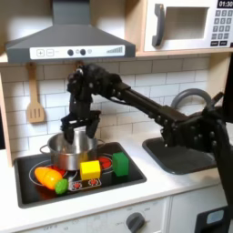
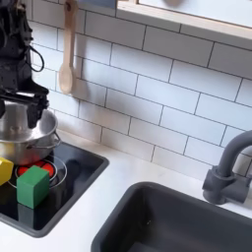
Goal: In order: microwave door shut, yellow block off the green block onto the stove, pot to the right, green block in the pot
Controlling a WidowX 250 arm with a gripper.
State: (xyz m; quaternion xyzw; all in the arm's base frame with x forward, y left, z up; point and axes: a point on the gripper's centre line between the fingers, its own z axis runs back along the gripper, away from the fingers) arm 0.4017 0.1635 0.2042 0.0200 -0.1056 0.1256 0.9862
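While black WidowX gripper [image 1: 76, 130] hangs w/ fingers spread over shiny round steel pot [image 1: 69, 148] rim, small yellow block [image 1: 90, 169] and small green block [image 1: 120, 164] sit side-by-side on black stove [image 1: 127, 179]; white microwave door [image 1: 178, 25] closed.

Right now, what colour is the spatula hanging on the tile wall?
Light wooden tan; the spatula shows best in the second exterior view.

Both blocks [image 1: 90, 168] sit apart, seemingly, on the stove [image 1: 127, 177] before the pot [image 1: 73, 147]
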